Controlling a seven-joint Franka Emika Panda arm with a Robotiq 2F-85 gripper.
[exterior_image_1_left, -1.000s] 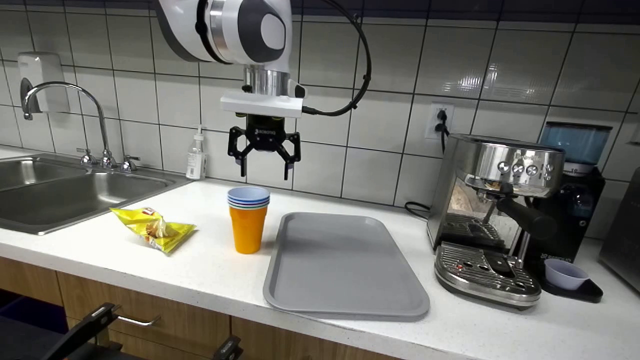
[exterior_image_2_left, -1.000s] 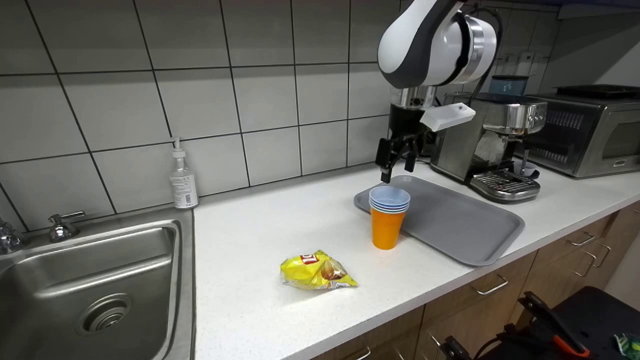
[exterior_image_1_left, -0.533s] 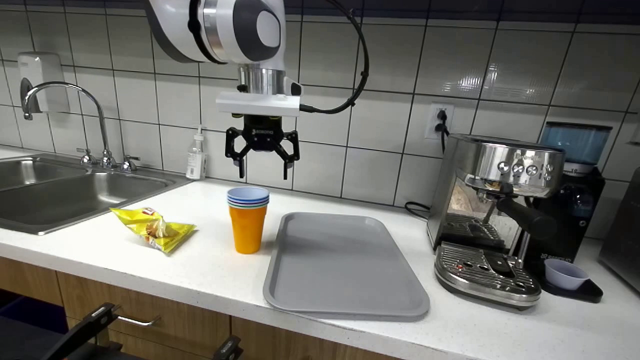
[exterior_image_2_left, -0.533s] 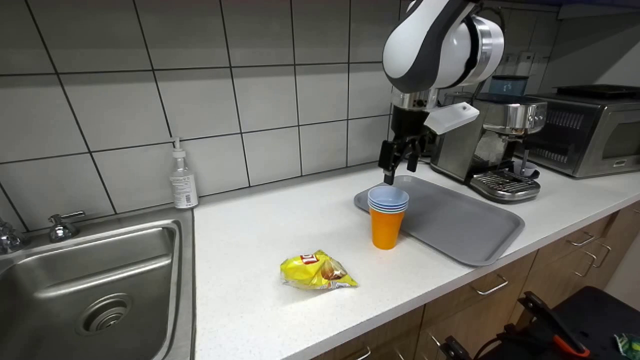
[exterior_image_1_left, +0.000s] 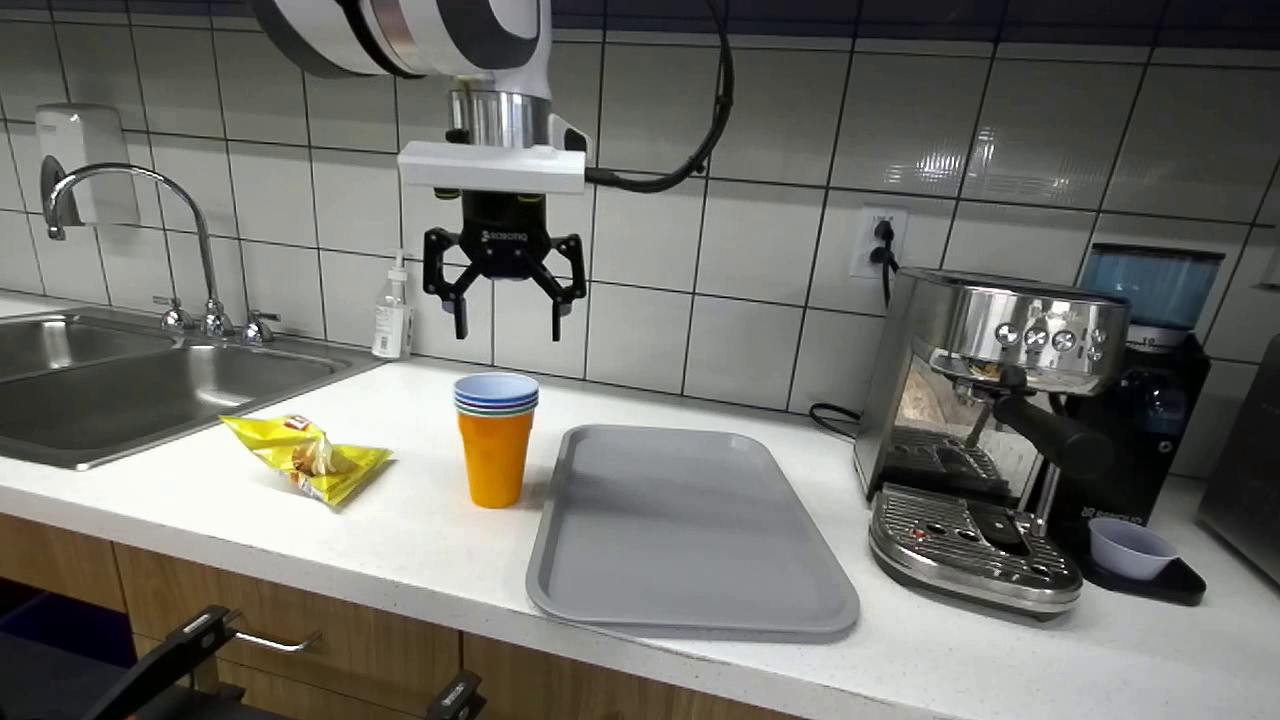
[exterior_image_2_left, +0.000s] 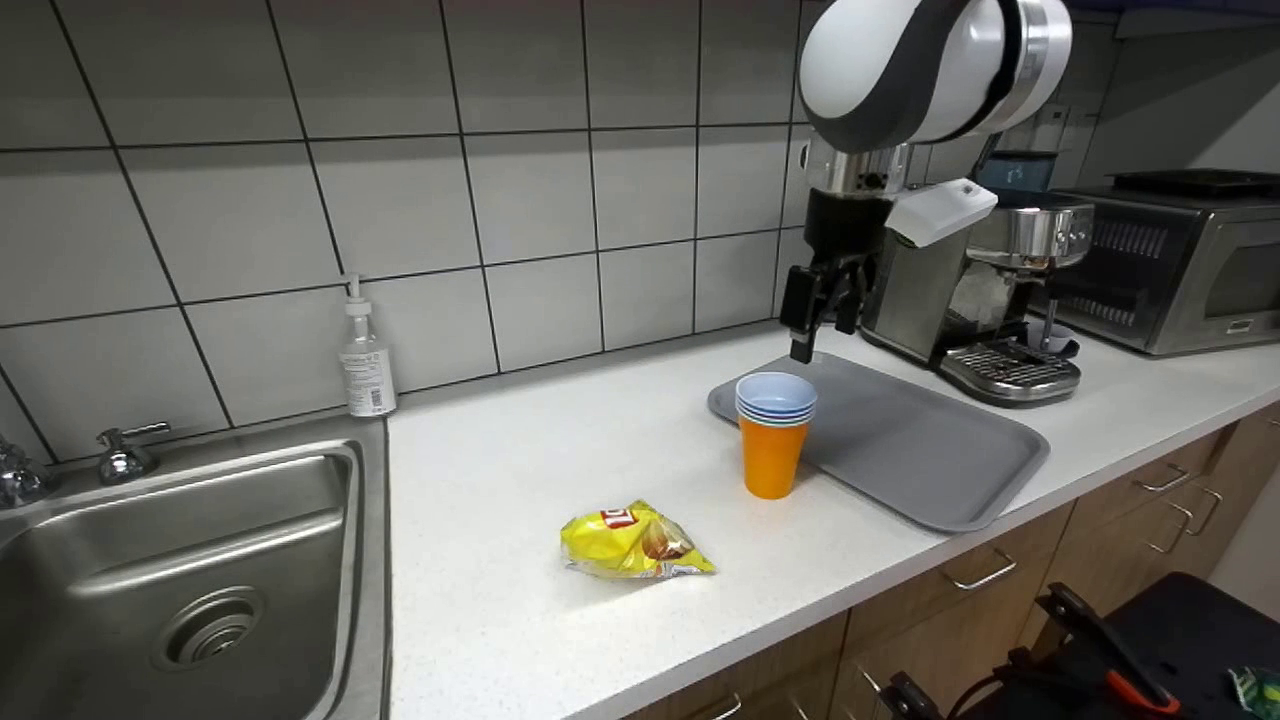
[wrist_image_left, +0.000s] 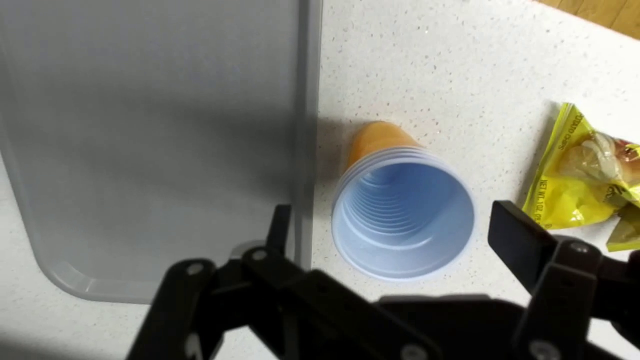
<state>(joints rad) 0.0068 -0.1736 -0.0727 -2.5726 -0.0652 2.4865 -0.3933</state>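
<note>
Stack of cups, standing upright between the front and back edges of the counter, just beside the gray tray. Hanging above the rim, apart from it, with jaws spread wide: gripper. Lying toward the sink side: yellow chip bag. Standing near the back edge: soap bottle.
</note>
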